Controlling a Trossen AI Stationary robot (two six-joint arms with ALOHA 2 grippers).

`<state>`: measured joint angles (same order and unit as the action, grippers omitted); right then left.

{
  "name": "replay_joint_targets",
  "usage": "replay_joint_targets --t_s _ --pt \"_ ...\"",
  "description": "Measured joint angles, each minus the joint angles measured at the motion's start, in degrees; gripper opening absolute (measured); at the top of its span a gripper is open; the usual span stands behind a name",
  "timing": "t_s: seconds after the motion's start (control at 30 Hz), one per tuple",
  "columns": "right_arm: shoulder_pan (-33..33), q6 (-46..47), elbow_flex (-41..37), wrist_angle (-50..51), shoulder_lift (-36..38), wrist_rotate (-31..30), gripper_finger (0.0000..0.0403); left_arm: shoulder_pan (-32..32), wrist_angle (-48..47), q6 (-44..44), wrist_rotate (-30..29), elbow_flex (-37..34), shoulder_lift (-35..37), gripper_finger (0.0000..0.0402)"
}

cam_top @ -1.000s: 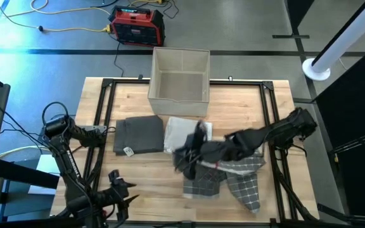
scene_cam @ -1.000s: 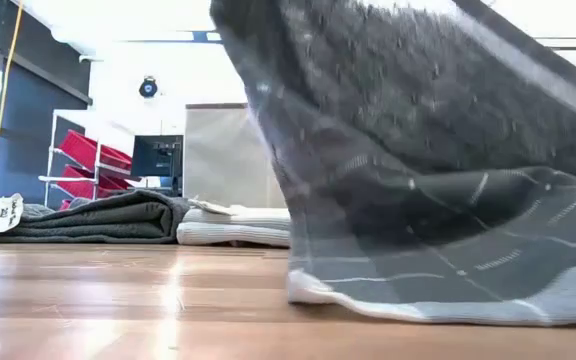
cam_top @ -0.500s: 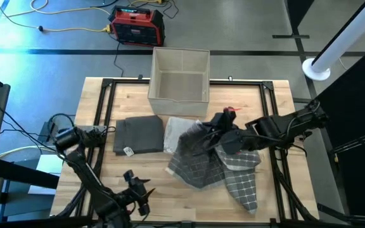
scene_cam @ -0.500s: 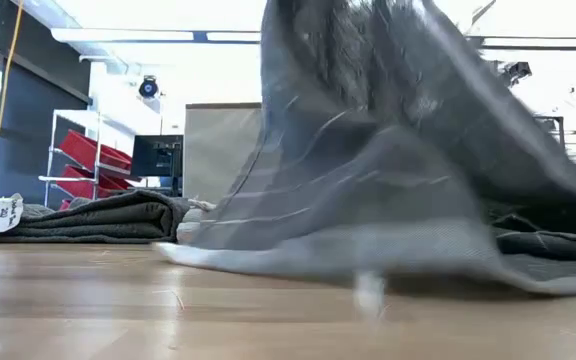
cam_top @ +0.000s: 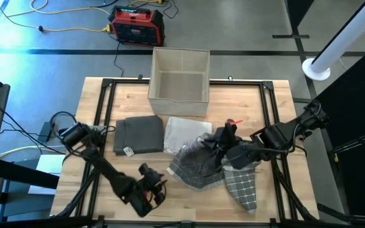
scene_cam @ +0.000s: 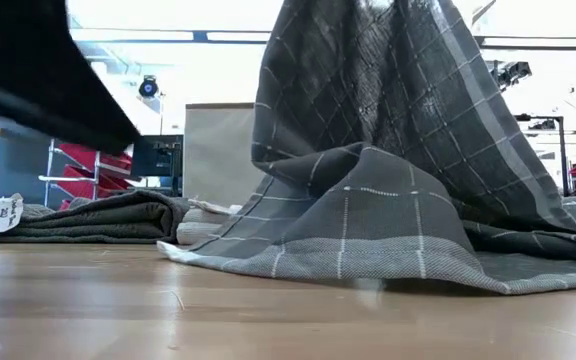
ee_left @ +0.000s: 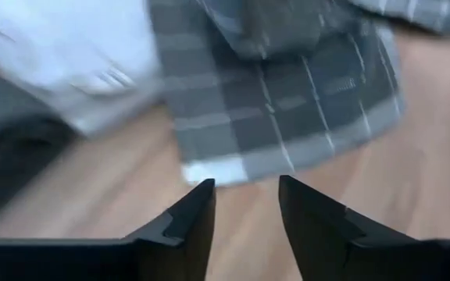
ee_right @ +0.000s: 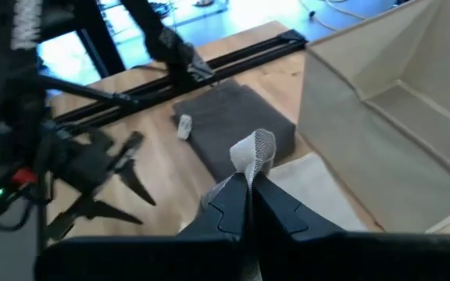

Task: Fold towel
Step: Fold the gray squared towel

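Cables (cam_top: 18,130) trail off the left edge of the wooden surface (cam_top: 138,88), beside the base of the left arm. That arm reaches low toward the near edge, and the left gripper (cam_top: 157,189) hovers above the wood just beside the near corner of the plaid towel (cam_top: 198,171). Its own wrist view shows its fingers (ee_left: 190,215) parted with a clear gap and nothing between them, pointing at the pale hem of the plaid towel (ee_left: 287,117).

Farther back on the left lies a folded dark grey towel (cam_top: 138,134) with a small white tag (cam_top: 127,151), and right beside it a folded pale towel (cam_top: 185,132). Behind both, at the middle of the far edge, stands an open beige bin (cam_top: 179,75).

Right of centre, the plaid towel is partly lifted: one portion hangs from the right gripper (cam_top: 224,144) while the rest spreads crumpled on the surface, a lighter checked part (cam_top: 243,187) reaching toward the near right. In the low view the towel (scene_cam: 388,160) drapes down like a tent, its hem resting on the wood. The right gripper (ee_right: 247,191) has its fingers (ee_right: 226,212) pressed together on a bunched corner of the cloth (ee_right: 254,152). The right arm comes in from the right edge.
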<state>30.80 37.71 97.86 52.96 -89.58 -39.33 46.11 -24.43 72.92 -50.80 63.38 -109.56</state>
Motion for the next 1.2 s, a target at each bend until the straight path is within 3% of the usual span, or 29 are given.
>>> replay_joint_targets --t_s 0.47,0.8,0.97,1.2 --pt "1.25 1.04 0.0 2.51 0.0 0.35 0.0 -10.04 17.01 -16.8 11.41 -7.46 1.94 0.0114" --pt "1.49 1.39 0.0 3.05 0.0 0.41 0.0 -13.19 12.88 -18.05 12.51 -7.55 1.62 0.016" --pt "1.9 1.83 0.0 3.12 0.0 0.68 0.0 -13.9 13.95 -18.08 15.77 -7.53 0.35 0.017" --pt "2.62 2.28 0.0 3.22 0.0 1.02 0.0 -13.71 12.29 -16.74 17.64 -6.48 -0.36 0.0103"
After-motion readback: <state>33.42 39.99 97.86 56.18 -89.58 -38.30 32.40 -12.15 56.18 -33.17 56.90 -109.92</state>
